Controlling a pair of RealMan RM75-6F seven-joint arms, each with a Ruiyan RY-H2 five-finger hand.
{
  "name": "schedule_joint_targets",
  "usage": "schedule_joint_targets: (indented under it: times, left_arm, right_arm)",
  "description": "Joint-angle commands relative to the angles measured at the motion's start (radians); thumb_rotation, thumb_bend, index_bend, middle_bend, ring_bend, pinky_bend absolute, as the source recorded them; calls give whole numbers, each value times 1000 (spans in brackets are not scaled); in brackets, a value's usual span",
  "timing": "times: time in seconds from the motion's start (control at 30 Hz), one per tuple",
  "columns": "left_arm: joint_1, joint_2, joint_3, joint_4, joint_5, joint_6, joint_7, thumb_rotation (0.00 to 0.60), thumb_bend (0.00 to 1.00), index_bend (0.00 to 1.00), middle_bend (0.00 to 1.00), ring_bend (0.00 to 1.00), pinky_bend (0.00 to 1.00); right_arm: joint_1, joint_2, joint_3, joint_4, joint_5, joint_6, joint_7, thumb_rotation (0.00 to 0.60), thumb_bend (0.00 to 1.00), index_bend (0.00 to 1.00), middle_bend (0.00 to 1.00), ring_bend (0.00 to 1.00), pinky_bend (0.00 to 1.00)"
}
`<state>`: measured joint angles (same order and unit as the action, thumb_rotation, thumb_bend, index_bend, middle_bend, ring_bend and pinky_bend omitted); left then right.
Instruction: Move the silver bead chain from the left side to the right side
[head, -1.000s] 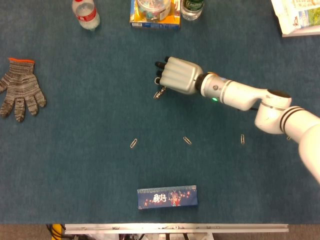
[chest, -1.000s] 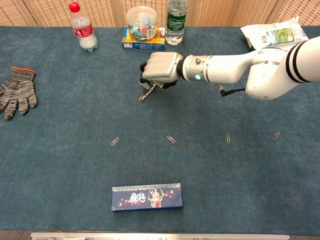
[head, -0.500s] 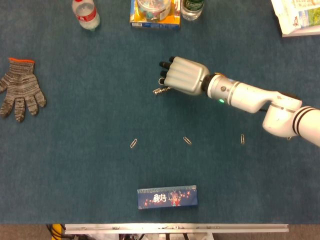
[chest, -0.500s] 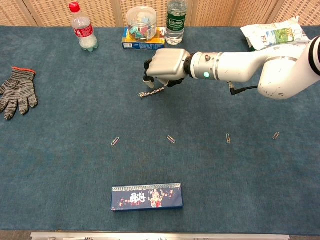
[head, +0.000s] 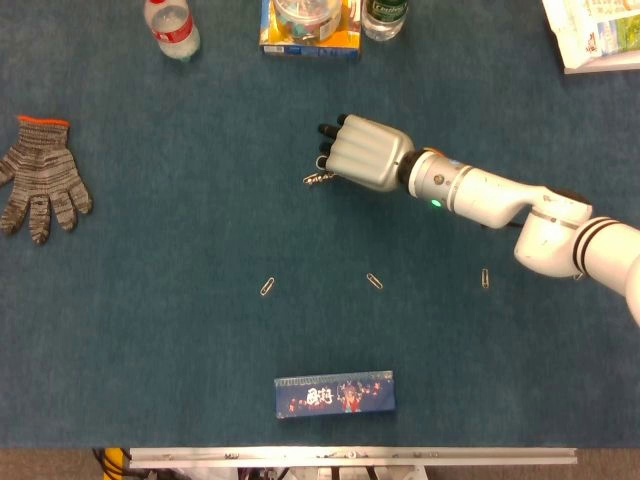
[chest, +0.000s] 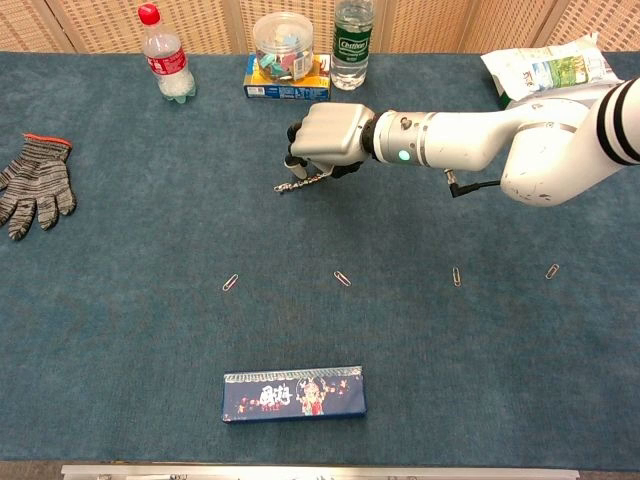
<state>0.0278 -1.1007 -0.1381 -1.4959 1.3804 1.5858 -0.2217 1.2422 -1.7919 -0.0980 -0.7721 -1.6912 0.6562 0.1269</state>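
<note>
My right hand (head: 365, 152) (chest: 328, 137) hovers over the middle of the blue table, a little behind its centre, with its fingers curled in. It grips the silver bead chain (head: 318, 179) (chest: 299, 181), nearly all of which sticks out to the left below the fingers. Only the right end of the chain is hidden inside the hand. My left hand shows in neither view.
A grey knit glove (head: 38, 187) lies at the far left. A red-capped bottle (chest: 165, 58), a jar on a box (chest: 284, 60) and a green-label bottle (chest: 351, 40) stand along the back. Paper clips (chest: 342, 278) dot the middle; a dark flat box (chest: 294, 393) lies near the front.
The right hand shifted slightly right and back with the chain. The chain's free end swung round from pointing front-left to pointing left.
</note>
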Motion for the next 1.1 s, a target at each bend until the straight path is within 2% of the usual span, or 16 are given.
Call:
schedule_joint_targets:
  times: [0.03,0.43,0.77,0.83,0.93,1.03,1.1]
  left_arm:
    - [0,0,0,0,0,0,0,600,220,450,139,5,0]
    - [-2,0,1,-3,3,-2,4,600,220,450,139,5,0]
    - [-1,0,3,-8,12,5,8,600,220,450,140,6,0]
    - [0,1,3,-8,12,8,5,600,220,450,140,6,0]
    - [2,2,4,-8,16,12,1,600,220,450,140,6,0]
    - [3,3,5,-9,19,14,-2,600,220,450,140,6,0]
    - [4,4,6,-9,21,16,-5,600,220,450,140,6,0]
  right_arm:
    - [-3,7,-4,-5,-2,-1,0,600,1000,387,362,163,325]
    - [-44,133,-17,-144,13,4,-63,600,1000,387,362,162,325]
    - [-82,161,34,-218,64,37,-115,600,992,387,358,163,326]
    - [-98,155,57,-227,89,55,-133,600,872,387,349,162,327]
    - [-125,144,91,-241,130,81,-185,600,607,387,333,162,329]
    - [-145,143,126,-278,186,82,-254,600,444,387,289,161,330]
    - [-158,146,151,-313,233,75,-302,600,384,387,259,148,329]
